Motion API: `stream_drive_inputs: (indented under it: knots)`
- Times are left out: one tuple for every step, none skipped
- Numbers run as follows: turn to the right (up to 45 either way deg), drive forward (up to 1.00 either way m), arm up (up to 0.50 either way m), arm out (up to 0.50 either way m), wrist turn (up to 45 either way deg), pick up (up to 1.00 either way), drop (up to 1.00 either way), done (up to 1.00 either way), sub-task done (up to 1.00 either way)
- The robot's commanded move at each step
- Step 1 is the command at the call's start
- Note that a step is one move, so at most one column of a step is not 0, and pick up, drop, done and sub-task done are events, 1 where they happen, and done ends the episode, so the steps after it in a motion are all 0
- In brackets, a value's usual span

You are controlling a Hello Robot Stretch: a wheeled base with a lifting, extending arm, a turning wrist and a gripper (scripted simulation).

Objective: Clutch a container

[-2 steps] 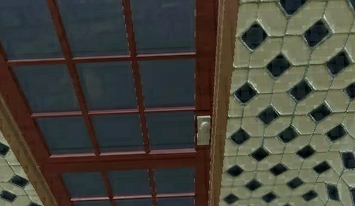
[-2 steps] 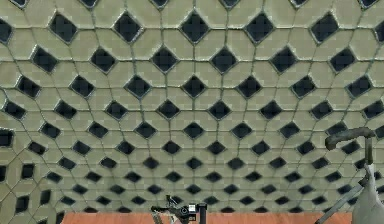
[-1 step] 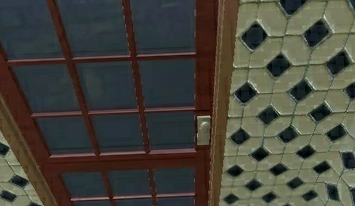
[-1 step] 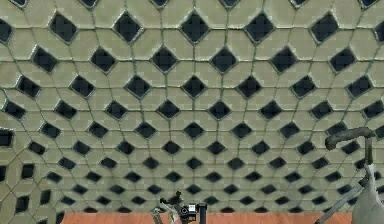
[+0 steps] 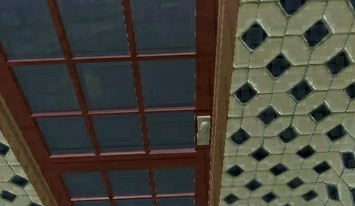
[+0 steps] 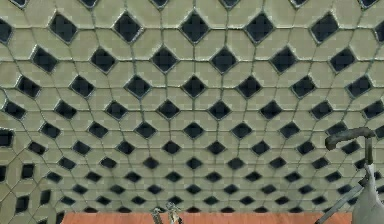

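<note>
We faced a glazed door (image 5: 105,84) with a red-brown wooden frame and a pale handle plate (image 5: 204,128) on its right stile. A wall (image 5: 296,106) patterned with dark diamonds ran beside it. In the arm side view, a like-patterned wall (image 6: 190,100) rose above a red-brown strip (image 6: 250,218). A grey curved frame (image 6: 358,195) stood at that view's right. We could not tell the gripper's state, nor where any container was.

A paned door (image 5: 115,94) stands at the forward view's left, a latch plate (image 5: 204,128) on its right edge, wall (image 5: 305,95) to its right.
</note>
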Motion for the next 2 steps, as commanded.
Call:
stream_drive_inputs:
  knots:
    - [0.0,0.0,0.0,0.0,0.0,1.0,0.0,0.0,0.0]
    - [0.0,0.0,0.1,0.0,0.0,0.0,0.0,0.0,0.0]
